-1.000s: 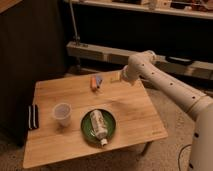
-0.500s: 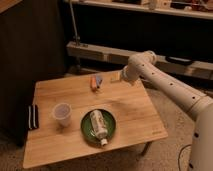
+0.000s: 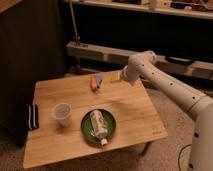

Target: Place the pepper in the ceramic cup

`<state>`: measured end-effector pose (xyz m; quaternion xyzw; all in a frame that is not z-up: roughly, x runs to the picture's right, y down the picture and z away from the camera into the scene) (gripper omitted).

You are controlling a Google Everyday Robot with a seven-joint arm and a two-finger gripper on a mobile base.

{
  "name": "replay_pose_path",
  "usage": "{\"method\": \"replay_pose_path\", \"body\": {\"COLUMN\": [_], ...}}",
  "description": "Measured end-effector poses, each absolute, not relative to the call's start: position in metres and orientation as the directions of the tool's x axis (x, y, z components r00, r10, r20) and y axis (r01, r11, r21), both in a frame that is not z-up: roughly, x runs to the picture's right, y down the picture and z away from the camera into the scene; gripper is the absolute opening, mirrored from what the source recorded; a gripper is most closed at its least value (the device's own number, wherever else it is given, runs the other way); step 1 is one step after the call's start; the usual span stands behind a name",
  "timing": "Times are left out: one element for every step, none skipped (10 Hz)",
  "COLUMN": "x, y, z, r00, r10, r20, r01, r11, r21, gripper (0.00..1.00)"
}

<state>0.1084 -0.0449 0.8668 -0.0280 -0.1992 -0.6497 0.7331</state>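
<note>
Orange-red and slender, the pepper lies on the far part of the wooden table, near the gripper but apart from it, on its left in the camera view, with a small blue object just beside the pepper on the gripper's side. Whether the gripper is open or closed I cannot tell. Well apart from the gripper, nearer the camera, the ceramic cup stands upright and empty-looking; next to it is a green plate bearing a white bottle on its side.
</note>
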Motion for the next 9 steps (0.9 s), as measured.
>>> {"method": "replay_pose_path", "body": {"x": [0.109,0.108,0.102,0.095,0.082,0.063,0.050,0.036,0.014], "y": [-0.045,-0.046,-0.054,-0.064,-0.074,-0.081,-0.086,-0.090,-0.093], "z": [0.867,0.867,0.864,0.859,0.856,0.854,0.853,0.854,0.854], "r00": [0.076,0.074,0.069,0.066,0.050,0.025,0.003,-0.022,-0.056], "r10": [-0.941,-0.942,-0.944,-0.948,-0.952,-0.958,-0.963,-0.968,-0.972], "r20": [0.328,0.326,0.321,0.312,0.302,0.286,0.269,0.249,0.229], "r01": [0.964,0.963,0.952,0.945,0.939,0.933,0.931,0.932,0.931], "r11": [0.154,0.153,0.158,0.160,0.148,0.125,0.101,0.071,0.032], "r21": [0.218,0.221,0.260,0.286,0.311,0.337,0.350,0.357,0.363], "gripper": [0.80,0.80,0.80,0.80,0.80,0.80,0.80,0.80,0.80]}}
